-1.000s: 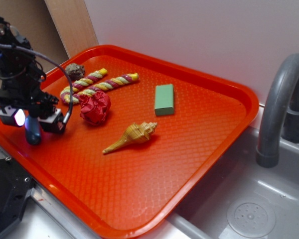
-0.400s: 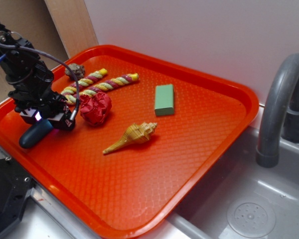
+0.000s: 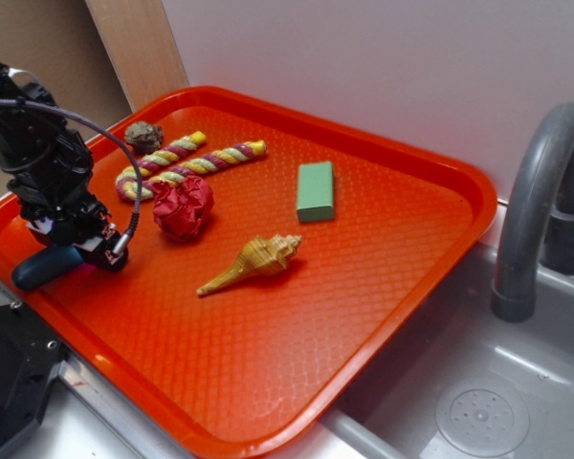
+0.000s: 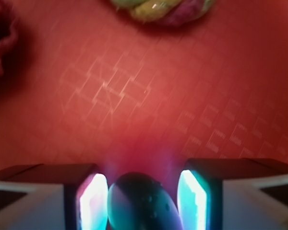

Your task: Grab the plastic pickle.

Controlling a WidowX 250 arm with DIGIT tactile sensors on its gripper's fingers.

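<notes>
The plastic pickle (image 3: 44,267) lies nearly level at the left edge of the orange tray (image 3: 430,249), its long axis running from the pincer (image 3: 88,251) out toward the tray's left rim. In the wrist view the pincer's 2 glowing pads (image 4: 93,201) sit closed against the pickle's sides. Also in the tray: a twisted rope bent double, a red crumpled ball (image 3: 183,206), a green block (image 3: 316,191), a shell (image 3: 253,260) and a brownish lump (image 3: 143,135)

Orange tray (image 3: 430,249) holds shell (image 3: 252,262), block (image 3: 316,190), possibly a rope.
</notes>
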